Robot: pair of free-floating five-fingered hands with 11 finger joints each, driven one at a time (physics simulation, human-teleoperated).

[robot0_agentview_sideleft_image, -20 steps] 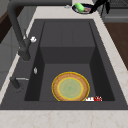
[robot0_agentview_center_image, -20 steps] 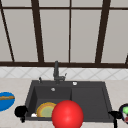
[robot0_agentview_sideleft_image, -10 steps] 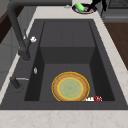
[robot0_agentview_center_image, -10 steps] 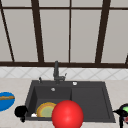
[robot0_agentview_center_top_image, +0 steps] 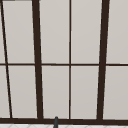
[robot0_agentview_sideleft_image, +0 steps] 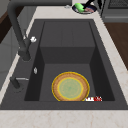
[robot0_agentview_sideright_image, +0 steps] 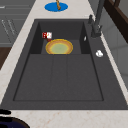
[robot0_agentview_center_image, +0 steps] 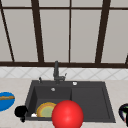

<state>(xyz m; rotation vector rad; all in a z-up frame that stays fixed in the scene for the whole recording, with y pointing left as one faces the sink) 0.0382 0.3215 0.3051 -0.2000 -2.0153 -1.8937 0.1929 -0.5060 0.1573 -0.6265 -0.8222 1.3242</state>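
**Hovering at opposite ends of the sink, one hand beside each dish**

The right hand (robot0_agentview_sideleft_image: 90, 3) is at the dark bowl (robot0_agentview_sideleft_image: 87, 11), which stands on the table past the sink's (robot0_agentview_sideleft_image: 67, 32) flat draining side. In the left side view the hand's black shape lies over the bowl's far rim. I cannot tell whether its fingers are spread, curled or touching the rim. A green piece (robot0_agentview_sideleft_image: 79, 6) lies inside the bowl. The bowl probably stands there because that is the nearest bare stretch of table beside the draining half.

The left hand (robot0_agentview_center_image: 20, 111) shows as a dark rounded mass at the front left corner of the sink. It sits between the blue plate (robot0_agentview_center_image: 5, 102) on the table and the deep basin. Its fingers cannot be made out, so whether it is open or closed is unclear. It looks to be holding nothing.

The yellow-and-orange plate (robot0_agentview_sideleft_image: 70, 87) lies flat on the basin floor, close to the front wall. A small red-and-white thing (robot0_agentview_sideleft_image: 94, 99) lies just beside it in the front corner. Lying flat and low, the plate looks settled and unlikely to slide.

A brown piece (robot0_agentview_sideright_image: 58, 4) rests on the blue plate. A red ball (robot0_agentview_center_image: 67, 115) shows at the sink's front edge, and the faucet (robot0_agentview_center_image: 56, 71) rises behind the basin.
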